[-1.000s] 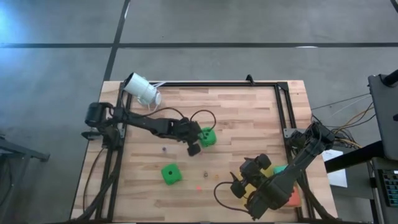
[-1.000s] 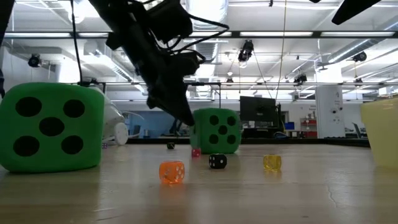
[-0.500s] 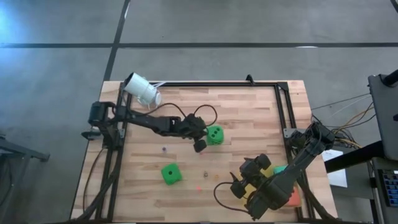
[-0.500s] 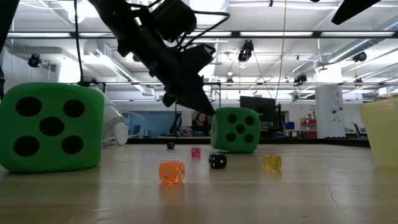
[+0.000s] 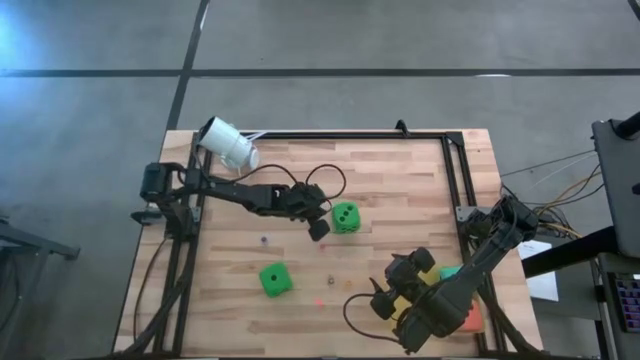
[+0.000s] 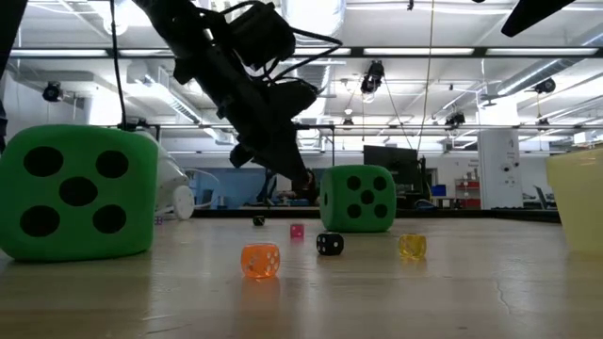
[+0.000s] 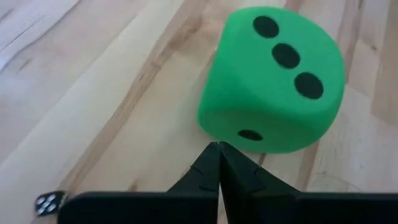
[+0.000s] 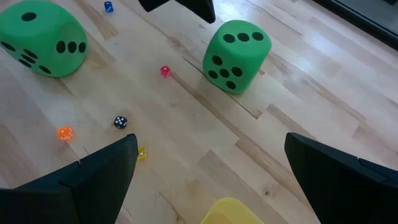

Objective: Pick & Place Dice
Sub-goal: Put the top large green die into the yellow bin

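A bright green die [image 5: 346, 217] sits flat on the wooden table near its middle, three pips up [image 7: 273, 78]. My left gripper [image 5: 318, 228] is shut, its tips [image 7: 219, 149] low at that die's left side. A second green die [image 5: 275, 279] rests nearer the front, large in the low view [image 6: 77, 191]. My right gripper [image 5: 392, 300] hangs open above the front right, nothing between its fingers [image 8: 211, 180]. A teal die [image 5: 452, 270] and an orange-red die [image 5: 470, 320] peek out from behind the right arm. My left gripper's shut fingertips [image 7: 219, 149] stand at the lower edge of the green die's left side [image 7: 249, 135], slanting down from the table's left. I cannot tell whether they touch it. The die rests flat on the table.
Tiny coloured dice lie scattered between the two green ones: orange [image 6: 261, 260], black [image 6: 330, 244], yellow [image 6: 412, 246], pink [image 6: 297, 231]. A yellow container [image 6: 579, 202] stands at the front right, under the right arm. A white cylinder [image 5: 228, 145] lies at the far left corner.
My left gripper, shut throughout, has swung toward the table's right edge and a little toward the far edge. The green die beside it has slid toward the right edge, staying flat on the table. The right arm has kept still.
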